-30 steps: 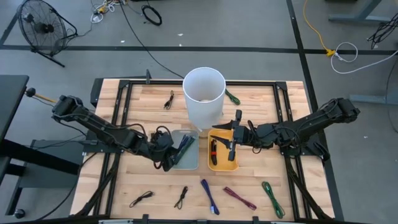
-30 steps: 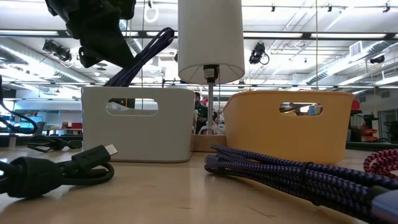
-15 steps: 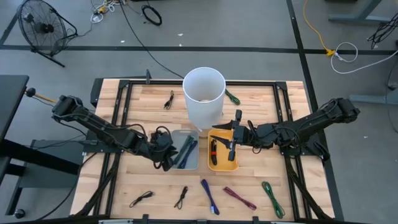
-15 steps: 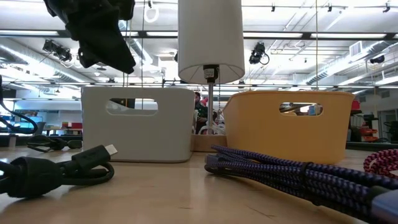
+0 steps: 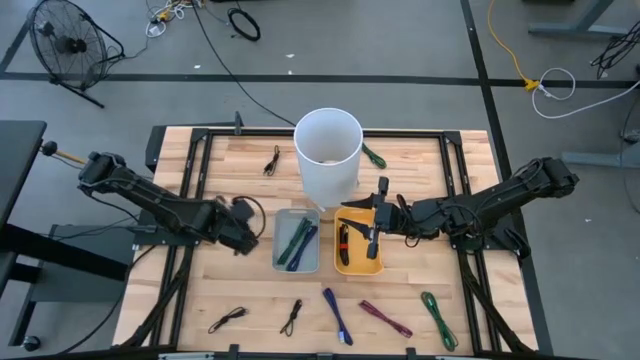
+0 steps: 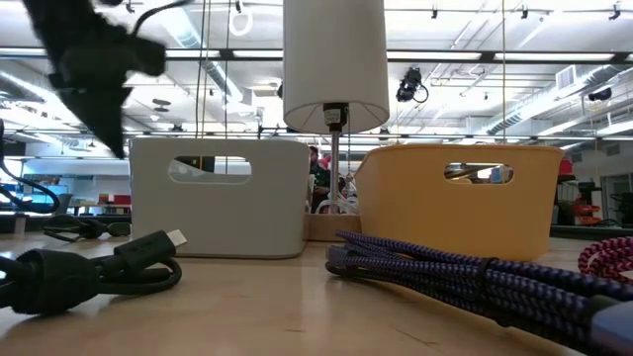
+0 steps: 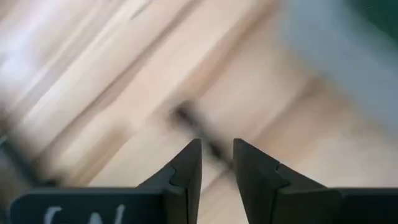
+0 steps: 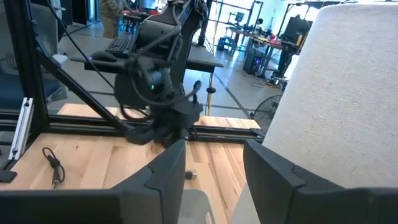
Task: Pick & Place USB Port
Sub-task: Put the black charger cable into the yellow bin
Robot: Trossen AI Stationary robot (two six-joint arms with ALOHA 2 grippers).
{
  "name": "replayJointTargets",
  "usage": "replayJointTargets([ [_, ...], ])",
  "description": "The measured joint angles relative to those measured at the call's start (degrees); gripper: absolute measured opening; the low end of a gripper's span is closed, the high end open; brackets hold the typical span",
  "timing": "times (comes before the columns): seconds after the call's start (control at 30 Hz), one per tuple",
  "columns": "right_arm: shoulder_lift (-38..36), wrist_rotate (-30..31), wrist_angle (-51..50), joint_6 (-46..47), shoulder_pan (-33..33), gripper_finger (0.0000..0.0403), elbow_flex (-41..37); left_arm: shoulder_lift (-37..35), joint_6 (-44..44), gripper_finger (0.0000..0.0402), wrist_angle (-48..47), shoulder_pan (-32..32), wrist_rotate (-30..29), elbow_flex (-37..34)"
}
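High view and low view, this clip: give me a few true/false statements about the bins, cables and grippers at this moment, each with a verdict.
1. The grey rectangular bin holds a blue cable and a green one. True.
2. The left gripper is over the yellow rectangular bin. False: it is over bare table, left of the grey bin.
3. The right gripper hangs over the yellow bin, empty and open. True.
4. The tall white cylinder lies tipped on its side. False: it stands upright behind the bins.
5. The left gripper holds a cable. False: its fingers are apart with nothing between them.
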Motion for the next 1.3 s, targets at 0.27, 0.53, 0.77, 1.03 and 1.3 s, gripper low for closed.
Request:
replayJointTargets([
  [0.27, 0.0, 0.0, 0.0, 0.8, 0.0, 0.0162, 0.0, 0.1, -7.0, 0.0097, -3.8, 0.0, -1.0, 0.0],
  [0.53, 0.0, 0.0, -0.2, 1.3, 0.0, 0.0162, 0.0, 0.6, -6.6, 0.0097, 4.3, 0.0, 1.7, -5.9],
  [0.77, 0.0, 0.0, -0.3, 1.3, 0.0, 0.0162, 0.0, 0.6, -9.4, 0.0097, 6.8, 0.0, 3.4, -9.3],
  [1.03, 0.0, 0.0, -0.3, 1.3, 0.0, 0.0162, 0.0, 0.6, -8.3, 0.013, 11.0, 0.0, 3.5, -10.1],
  [1.3, 0.0, 0.0, -0.4, 1.3, 0.0, 0.0162, 0.0, 1.3, -11.6, 0.0185, 11.4, 0.0, 2.7, -10.0],
])
